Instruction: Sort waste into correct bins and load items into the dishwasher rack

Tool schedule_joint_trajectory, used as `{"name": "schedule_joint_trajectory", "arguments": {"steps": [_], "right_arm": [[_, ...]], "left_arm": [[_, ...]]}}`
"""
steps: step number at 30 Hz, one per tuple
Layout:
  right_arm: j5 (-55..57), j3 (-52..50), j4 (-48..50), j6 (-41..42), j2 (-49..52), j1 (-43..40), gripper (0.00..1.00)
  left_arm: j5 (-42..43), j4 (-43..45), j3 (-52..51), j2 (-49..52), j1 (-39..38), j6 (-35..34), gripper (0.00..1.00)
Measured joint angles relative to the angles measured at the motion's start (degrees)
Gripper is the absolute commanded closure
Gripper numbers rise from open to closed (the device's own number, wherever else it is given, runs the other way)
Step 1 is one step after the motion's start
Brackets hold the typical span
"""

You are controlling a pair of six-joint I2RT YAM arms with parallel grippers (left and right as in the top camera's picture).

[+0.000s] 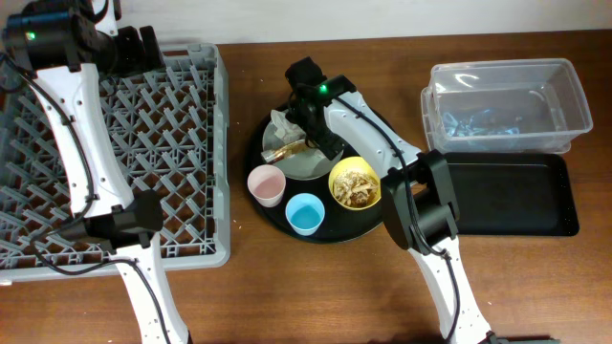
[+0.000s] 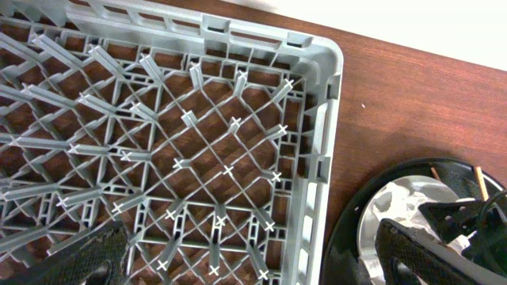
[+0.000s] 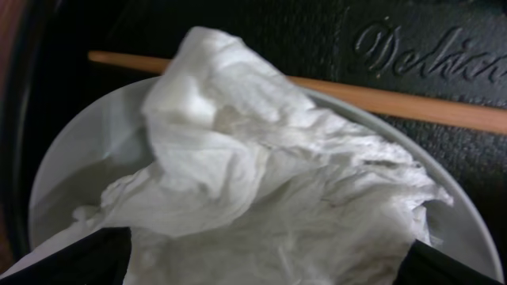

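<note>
A crumpled white napkin (image 1: 284, 124) lies on the pale grey-green plate (image 1: 304, 164) on the round black tray. My right gripper (image 1: 308, 117) is down over it. In the right wrist view its open fingers (image 3: 265, 257) straddle the napkin (image 3: 261, 174) on the plate (image 3: 75, 158), and a brown chopstick (image 3: 396, 99) lies behind. A gold-brown piece (image 1: 287, 150) rests on the plate. The yellow bowl (image 1: 334, 180) holds tan scraps (image 1: 356, 183). The pink cup (image 1: 267, 184) and blue cup (image 1: 305, 213) stand beside it. My left gripper (image 1: 142, 48) is open and empty above the grey rack (image 1: 143, 143), over its far right corner (image 2: 253, 237).
The round black tray (image 1: 335, 227) sits mid-table. The clear tub (image 1: 497, 69), with bluish pieces inside, stands at the back right. The shallow black tray (image 1: 516, 196) lies in front of it. The rack (image 2: 198, 158) fills the left side.
</note>
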Motion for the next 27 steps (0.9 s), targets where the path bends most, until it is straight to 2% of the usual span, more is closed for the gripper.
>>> {"name": "schedule_joint_trajectory", "arguments": {"steps": [3,6,7,11,12,13,22,27], "right_arm": [[0.6,-0.3,0.0,-2.4,0.0,0.0,0.10],[1.1,-0.3,-0.1,-7.6,0.0,0.0,0.22],[1.2,-0.3,-0.1,-8.8,0.0,0.0,0.30],[1.3,-0.3,-0.3,-15.0,0.0,0.1,0.74],[1.4,-0.3,-0.3,-16.6,0.0,0.1,0.89],[1.4,-0.3,-0.4,-17.8,0.0,0.1,0.96],[0.7,-0.2,-1.6,-24.1,0.0,0.1,0.96],[-0.3,3.6,-7.7,-30.0,-0.7,0.0,0.96]], "left_arm": [[0.0,0.0,0.0,0.0,0.0,0.0,0.01],[0.0,0.0,0.0,0.0,0.0,0.0,0.01],[0.0,0.0,0.0,0.0,0.0,0.0,0.01],[0.0,0.0,0.0,0.0,0.0,0.0,0.01],[0.0,0.0,0.0,0.0,0.0,0.0,0.01],[0.0,0.0,0.0,0.0,0.0,0.0,0.01],[0.0,0.0,0.0,0.0,0.0,0.0,0.01],[0.0,0.0,0.0,0.0,0.0,0.0,0.01]]}}
